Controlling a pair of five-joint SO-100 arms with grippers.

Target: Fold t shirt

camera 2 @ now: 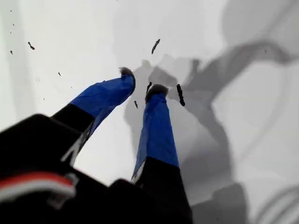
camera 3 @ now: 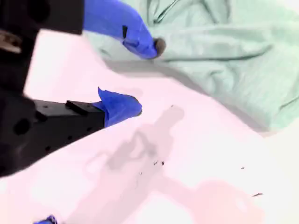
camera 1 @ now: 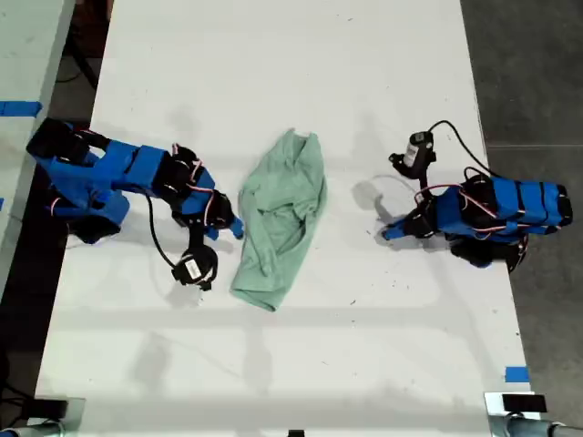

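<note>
Exterior view showed the t shirt (camera 1: 279,218) lying crumpled mid-table, a narrow bundle with its long axis running from the far side of the white table (camera 1: 301,55) toward the near edge, tilted slightly so its nearer end sat more toward that view's left. Not folded neatly; wrinkled, with a fold line down its length.

Second wrist view looked along my second gripper (camera 3: 144,77), jaws apart and holding nothing, with the mint cloth (camera 3: 233,56) just past the upper fingertip. One blue-taped fingertip (camera 3: 147,45) sat at the shirt's edge; touching or just shy of it, I could not tell. The other fingertip (camera 3: 122,106) stood over bare table. By that match, my second gripper (camera 1: 230,226) was the one on the exterior view's left, right beside the garment's long flank.

First wrist view showed my first gripper (camera 2: 140,88) with a small gap between its tips, empty, only white tabletop and shadows beneath. No cloth in sight there. So my first gripper (camera 1: 392,232) was on the exterior view's right, well apart from the shirt.

Judgement: the second arm was clearly nearer, facing the shirt side-on to its long axis. A pinch on that near edge looked like the next call, the first arm needing to close in first.
</note>
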